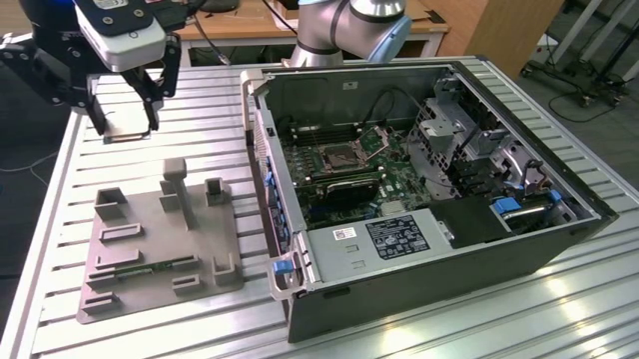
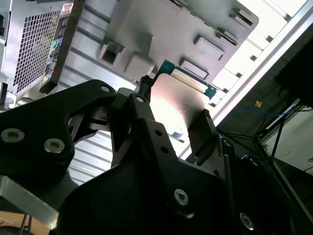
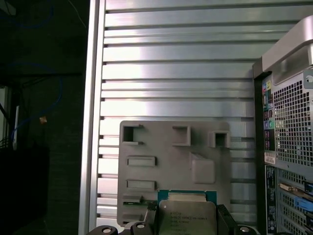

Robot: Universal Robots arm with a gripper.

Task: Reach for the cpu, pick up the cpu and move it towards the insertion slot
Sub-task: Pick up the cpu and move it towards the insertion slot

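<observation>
My gripper point(image 1: 128, 133) is shut on the cpu point(image 1: 127, 122), a flat square chip held by two opposite edges. It hangs above the ribbed table at the exterior view's far left, beyond the grey fixture tray point(image 1: 160, 239). In both wrist views the cpu point(image 3: 186, 215) point(image 2: 178, 103) shows its silvery top with a green rim between the black fingers point(image 2: 203, 129). The insertion slot point(image 1: 340, 157) lies inside the open computer case point(image 1: 429, 247), dark-centred in a silver frame, with its hinged plate point(image 1: 381, 139) raised. The slot is well off to the exterior view's right of the gripper.
The grey fixture tray point(image 3: 171, 161) has several upright blocks and pockets, and a green memory stick point(image 1: 150, 268) lies in it. The case's side wall point(image 1: 262, 157) stands between the gripper and the motherboard. The arm's base point(image 1: 345, 34) rises behind the case. The table's edge point(image 3: 93, 122) drops off close by.
</observation>
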